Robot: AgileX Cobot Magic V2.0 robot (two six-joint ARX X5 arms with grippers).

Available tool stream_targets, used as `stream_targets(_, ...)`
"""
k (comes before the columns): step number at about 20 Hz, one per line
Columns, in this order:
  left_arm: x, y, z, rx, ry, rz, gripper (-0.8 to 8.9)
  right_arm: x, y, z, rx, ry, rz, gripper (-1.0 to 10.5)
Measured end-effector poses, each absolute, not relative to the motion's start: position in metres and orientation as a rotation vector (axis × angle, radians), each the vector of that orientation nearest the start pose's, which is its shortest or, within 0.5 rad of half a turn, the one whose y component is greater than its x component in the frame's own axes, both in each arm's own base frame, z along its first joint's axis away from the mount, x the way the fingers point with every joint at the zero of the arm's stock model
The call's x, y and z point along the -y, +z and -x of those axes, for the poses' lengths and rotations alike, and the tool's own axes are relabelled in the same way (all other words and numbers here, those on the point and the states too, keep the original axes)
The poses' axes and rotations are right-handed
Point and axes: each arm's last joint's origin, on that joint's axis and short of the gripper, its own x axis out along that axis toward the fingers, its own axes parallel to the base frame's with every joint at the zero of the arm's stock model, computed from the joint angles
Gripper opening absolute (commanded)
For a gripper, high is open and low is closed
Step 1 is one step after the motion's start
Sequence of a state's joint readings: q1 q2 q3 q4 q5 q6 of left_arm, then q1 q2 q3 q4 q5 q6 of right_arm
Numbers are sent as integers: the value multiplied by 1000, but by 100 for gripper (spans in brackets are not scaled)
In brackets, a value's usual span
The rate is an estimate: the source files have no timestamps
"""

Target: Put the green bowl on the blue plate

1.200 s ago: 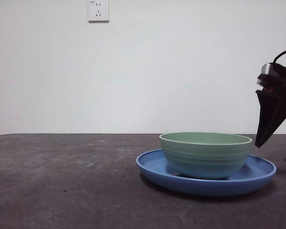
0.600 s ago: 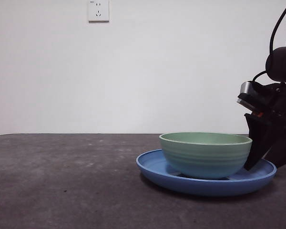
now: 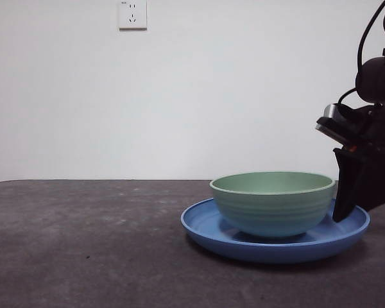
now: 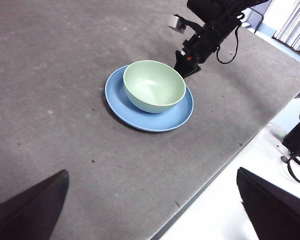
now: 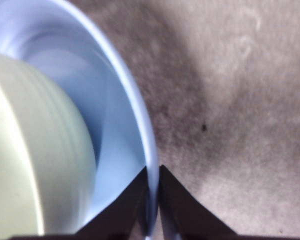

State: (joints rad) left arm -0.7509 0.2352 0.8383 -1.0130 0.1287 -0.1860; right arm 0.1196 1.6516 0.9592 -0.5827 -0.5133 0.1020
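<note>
Right gripper [image 5: 151, 200] pinches the plate [image 3: 244, 240] rim, jaws nearly together with only the blue edge between them; in the front view it [image 3: 344, 212] sits at the plate's 3 o'clock edge, arm dark above it. Bowl [image 3: 273, 202] sits upright inside the plate, just beside the clamped rim. Plate rests on the grey table [image 3: 83, 244]. Left gripper [image 4: 150, 210] is high and well apart from both, jaws spread wide, holding nothing. Wall socket [image 3: 133, 14] at 11 o'clock on the wall.
</note>
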Motion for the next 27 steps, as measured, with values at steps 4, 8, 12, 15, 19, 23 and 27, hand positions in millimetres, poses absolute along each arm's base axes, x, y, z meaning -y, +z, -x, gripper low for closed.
stream_targets(4, 16, 315, -12, -481, -826, 42, 563, -55, 183, -297, -1301, 519, -348, 11)
stream_targets(8, 16, 315, -12, -481, -826, 42, 563, -79, 202, -303, -1272, 594, -341, 11)
stream_targets(12, 16, 315, -12, -481, -826, 42, 563, -112, 214, -303, -1237, 660, -326, 11)
stream_targets(15, 16, 315, -12, -481, -825, 42, 563, -133, 217, -300, -1212, 696, -338, 11)
stream_targets(19, 16, 315, -12, -481, -826, 42, 563, -156, 213, -299, -1207, 730, -358, 11)
stream_targets(23, 16, 315, -12, -481, -826, 42, 563, -168, 188, -302, -1293, 699, -358, 11)
stream_targets(27, 16, 315, -12, -481, -826, 42, 563, -169, 173, -305, -1326, 644, -336, 11)
